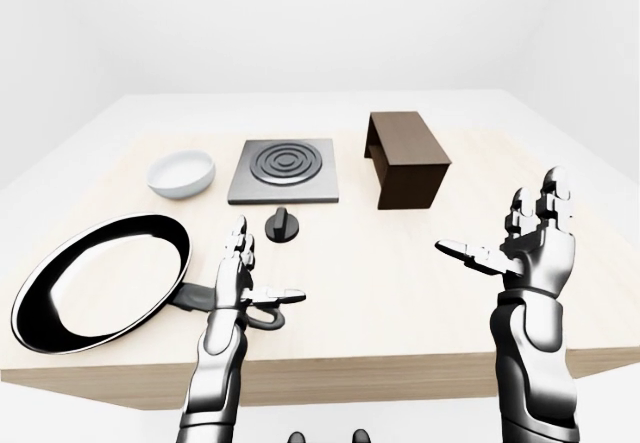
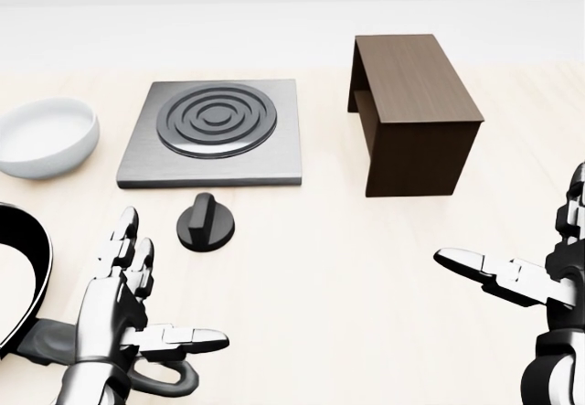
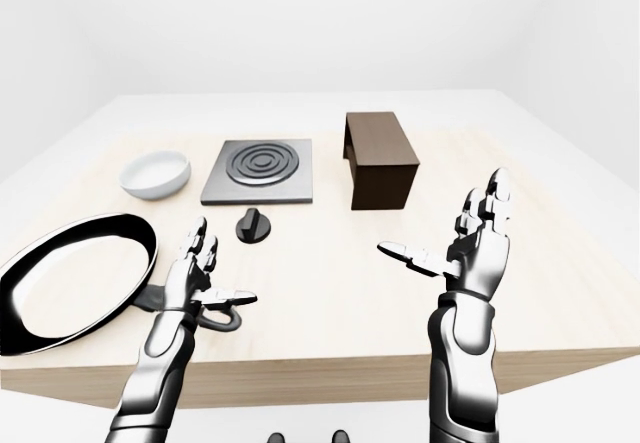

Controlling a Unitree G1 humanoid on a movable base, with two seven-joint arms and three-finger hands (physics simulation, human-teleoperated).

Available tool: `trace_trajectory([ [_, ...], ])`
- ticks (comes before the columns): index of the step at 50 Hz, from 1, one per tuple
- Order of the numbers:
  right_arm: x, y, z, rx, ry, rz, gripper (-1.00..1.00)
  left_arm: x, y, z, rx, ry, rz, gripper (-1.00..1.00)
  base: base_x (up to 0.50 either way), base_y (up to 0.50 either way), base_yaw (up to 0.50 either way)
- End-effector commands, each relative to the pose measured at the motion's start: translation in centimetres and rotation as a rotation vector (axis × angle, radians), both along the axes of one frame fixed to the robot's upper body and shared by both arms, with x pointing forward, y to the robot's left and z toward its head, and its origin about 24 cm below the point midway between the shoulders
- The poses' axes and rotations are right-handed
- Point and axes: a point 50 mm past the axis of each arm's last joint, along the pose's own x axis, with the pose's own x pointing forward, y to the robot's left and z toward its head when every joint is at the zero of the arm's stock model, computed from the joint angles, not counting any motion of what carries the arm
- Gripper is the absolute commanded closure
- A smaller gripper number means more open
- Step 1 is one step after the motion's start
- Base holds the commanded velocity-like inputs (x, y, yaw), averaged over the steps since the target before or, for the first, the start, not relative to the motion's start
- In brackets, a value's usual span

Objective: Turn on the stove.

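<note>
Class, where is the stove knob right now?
In the head view, the knob sits left of centre on the table, just below the stove, above the left hand.

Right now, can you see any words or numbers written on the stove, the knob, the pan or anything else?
No words, numbers or signs can be read anywhere.
Stove: only raised rings, no writing.
Knob: plain black, no marks or numbers around it.
Pan: no brand showing.
Bowl: plain white.
Box: plain dark wood, no label.
</note>
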Motion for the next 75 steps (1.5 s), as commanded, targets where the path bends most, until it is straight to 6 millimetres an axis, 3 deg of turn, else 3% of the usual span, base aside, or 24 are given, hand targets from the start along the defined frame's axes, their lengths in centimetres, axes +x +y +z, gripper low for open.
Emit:
trace_trajectory([
  [1,-0.1,0.0,0.1,0.001,-0.004,0.004,-1.00,0.0,0.0,-0.2,-0.002,0.005,-0.002,-1.00,0.18,0.00,0.00],
  [58,-0.3,0.2,0.4,-0.011,-0.019,0.020,-1.00,-0.3,-0.7,-0.4,0.011,0.004,-0.020,-1.00,0.18,0.00,0.00],
  [75,-0.5,0.3,0.3,-0.002,-0.021,0.028,-1.00,-0.2,-1.3,-2.9,0.035,0.070,-0.039,-1.00,0.03,0.00,0.00],
])
